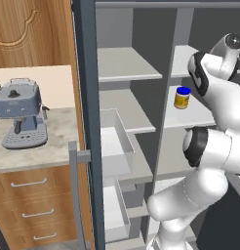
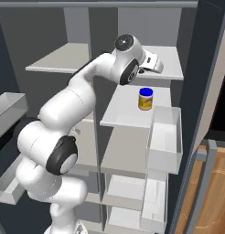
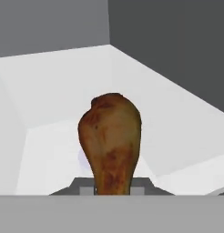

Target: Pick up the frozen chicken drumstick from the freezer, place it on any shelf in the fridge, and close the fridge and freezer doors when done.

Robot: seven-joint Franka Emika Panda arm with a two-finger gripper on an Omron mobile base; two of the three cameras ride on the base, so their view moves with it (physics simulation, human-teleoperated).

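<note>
The frozen chicken drumstick (image 3: 110,141), brown with a rounded head, stands upright between my gripper's (image 3: 113,190) fingers, which are shut on its thin end. Below and behind it lies the pale grey shelf (image 3: 54,91) with dark walls at the back. From the right base view, my hand (image 2: 153,64) reaches over the uppermost shelf (image 2: 171,71) of the fridge (image 2: 132,151), the right half of the unit. The freezer (image 1: 127,63) is the left half. Both doors stand open.
A yellow jar with a blue lid (image 2: 145,98) sits on the fridge shelf one level below my hand. Pale door bins (image 2: 164,137) hang on the open fridge door, others (image 1: 114,146) on the freezer door. A coffee machine (image 1: 19,112) stands on the counter (image 1: 44,151) at left.
</note>
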